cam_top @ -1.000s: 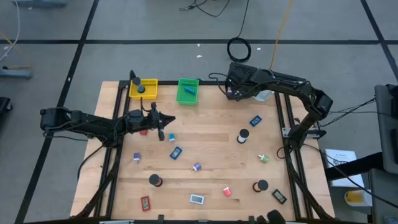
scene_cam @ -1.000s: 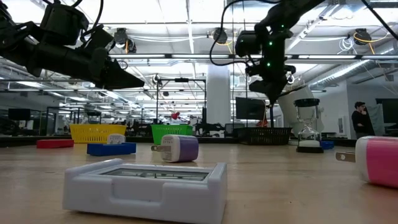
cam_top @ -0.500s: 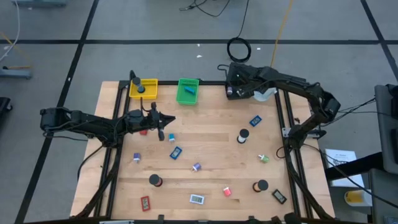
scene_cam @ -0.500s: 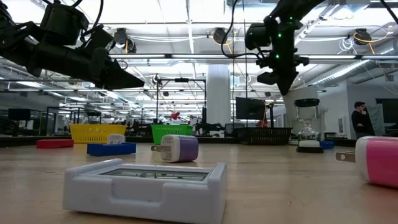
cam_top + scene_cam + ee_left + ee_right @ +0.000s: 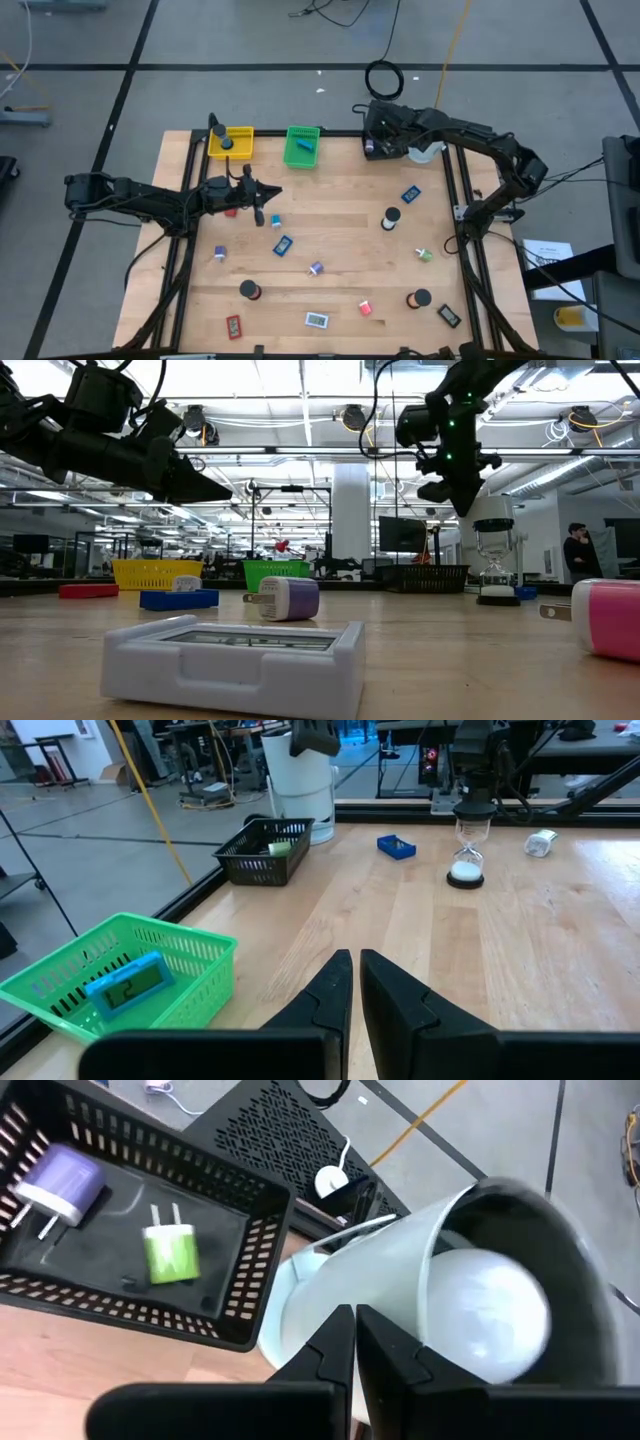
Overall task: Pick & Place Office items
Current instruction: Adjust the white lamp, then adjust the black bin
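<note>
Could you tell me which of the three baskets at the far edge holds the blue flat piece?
The green basket, the middle one, holds the blue flat piece. The black basket holds purple and green plugs instead.

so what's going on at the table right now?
Sorting job, mid-run. The right gripper hangs with jaws shut and empty over the far right corner, above the black tray, which holds a purple plug and a green plug; a white cup stands beside it. The left gripper waits, shut and empty, mid-left near the green tray, which holds a blue piece. Many items are still scattered on the table.
</note>
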You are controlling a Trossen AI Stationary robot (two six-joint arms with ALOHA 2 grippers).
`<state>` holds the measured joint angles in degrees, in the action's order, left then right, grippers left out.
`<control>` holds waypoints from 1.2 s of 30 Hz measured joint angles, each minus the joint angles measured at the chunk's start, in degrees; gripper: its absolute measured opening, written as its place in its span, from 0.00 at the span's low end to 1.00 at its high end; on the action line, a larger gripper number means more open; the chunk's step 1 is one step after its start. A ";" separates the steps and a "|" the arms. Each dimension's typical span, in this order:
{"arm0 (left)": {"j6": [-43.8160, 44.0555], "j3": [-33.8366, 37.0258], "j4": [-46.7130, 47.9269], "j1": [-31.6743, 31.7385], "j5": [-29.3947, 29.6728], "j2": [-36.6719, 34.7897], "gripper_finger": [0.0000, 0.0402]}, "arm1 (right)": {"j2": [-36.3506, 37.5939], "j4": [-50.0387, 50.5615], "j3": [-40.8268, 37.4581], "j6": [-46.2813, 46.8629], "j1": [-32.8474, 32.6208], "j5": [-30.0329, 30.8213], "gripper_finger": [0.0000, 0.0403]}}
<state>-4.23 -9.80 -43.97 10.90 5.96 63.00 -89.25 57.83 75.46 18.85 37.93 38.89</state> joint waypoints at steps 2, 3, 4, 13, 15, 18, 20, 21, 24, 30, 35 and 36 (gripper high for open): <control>0.00 0.00 0.00 0.00 0.00 0.00 0.08 | -0.01 -0.04 -0.99 -0.05 0.10 0.04 0.03; 0.00 0.00 0.00 0.00 -0.02 0.00 0.08 | -0.01 -0.11 -1.30 -0.09 0.19 0.04 0.03; 0.00 0.00 0.02 0.00 -0.02 0.00 0.08 | -0.01 -0.14 -1.47 -0.06 0.22 0.05 0.03; 0.00 0.00 0.00 0.00 0.00 0.00 0.08 | 5.17 -5.70 -2.51 -2.22 -2.08 -3.63 0.03; 0.00 0.00 0.00 0.00 -0.01 -0.02 0.08 | 6.73 -11.12 -4.89 -3.70 -3.68 -8.42 0.03; 0.00 0.00 0.00 0.00 0.00 0.00 0.08 | 6.68 -19.76 -9.35 -5.47 -6.54 -13.80 0.03; 0.00 0.00 0.00 0.00 -0.02 0.00 0.08 | 4.82 -24.67 -10.37 -6.11 -7.75 -15.97 0.03; 0.00 0.00 0.00 0.00 -0.02 0.00 0.08 | 3.53 -26.55 -10.37 -6.09 -8.04 -16.61 0.03; 0.00 0.00 0.00 0.00 -0.02 0.00 0.08 | -1.39 -27.78 -8.31 -6.93 -7.84 -16.65 0.03; 0.00 0.00 0.00 0.00 -0.02 0.00 0.08 | -10.10 -21.39 -1.54 -11.04 -7.26 -16.65 0.03; 0.00 0.00 0.01 0.00 0.00 0.00 0.08 | -13.81 -21.19 0.25 -11.89 -7.22 -16.58 0.03; 0.00 0.00 0.02 0.00 0.00 0.00 0.08 | -14.30 -21.82 0.31 -11.85 -7.04 -16.60 0.03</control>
<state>-4.23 -9.80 -43.94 10.90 5.96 63.00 -103.55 36.01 75.77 7.00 30.89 22.29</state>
